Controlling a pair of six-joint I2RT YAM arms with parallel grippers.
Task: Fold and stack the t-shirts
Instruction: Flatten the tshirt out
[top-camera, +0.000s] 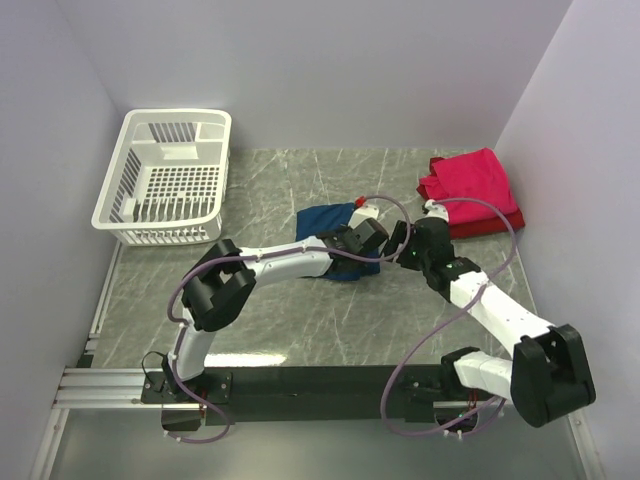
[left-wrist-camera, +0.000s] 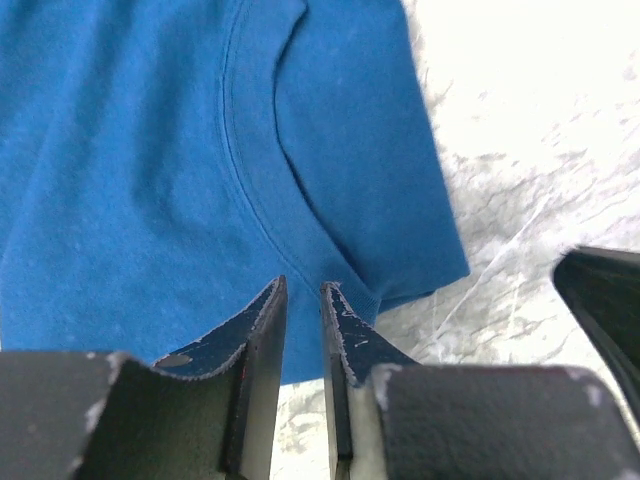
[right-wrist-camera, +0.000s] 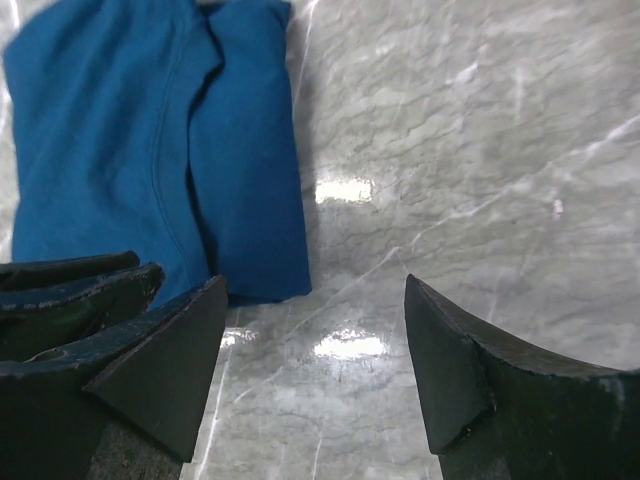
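Note:
A folded blue t-shirt lies mid-table, and its stitched hem shows in the left wrist view. My left gripper hangs low over the shirt's near right corner. Its fingers stand a narrow gap apart with nothing between them. My right gripper is just right of it, open wide above bare marble beside the shirt's edge. Folded pinkish-red and darker red t-shirts lie stacked at the back right.
A white slotted basket stands at the back left. The two grippers are close together, and the right one's finger shows in the left wrist view. White walls close in the grey marble table on three sides.

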